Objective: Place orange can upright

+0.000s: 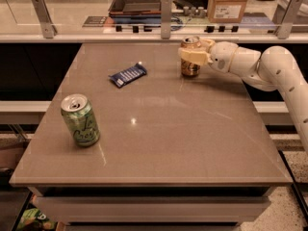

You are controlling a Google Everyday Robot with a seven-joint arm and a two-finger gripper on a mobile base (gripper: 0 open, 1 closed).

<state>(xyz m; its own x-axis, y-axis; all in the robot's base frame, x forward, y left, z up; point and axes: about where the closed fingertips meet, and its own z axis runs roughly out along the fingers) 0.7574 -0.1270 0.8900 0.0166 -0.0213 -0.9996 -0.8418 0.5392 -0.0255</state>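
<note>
The orange can (190, 70) stands upright on the brown table (168, 138) at its far edge, right of the middle, silver top up. My gripper (192, 53) reaches in from the right on a white arm (269, 69). It is opening around the can's upper half, with a cream finger (193, 57) across the can's front. The far finger is hidden behind the can.
A green can (80, 120) stands upright near the table's front left. A dark blue snack bar (128, 74) lies left of the orange can. Behind the table are a rail with metal posts, a black tray (139, 1) and a cardboard box (229, 3).
</note>
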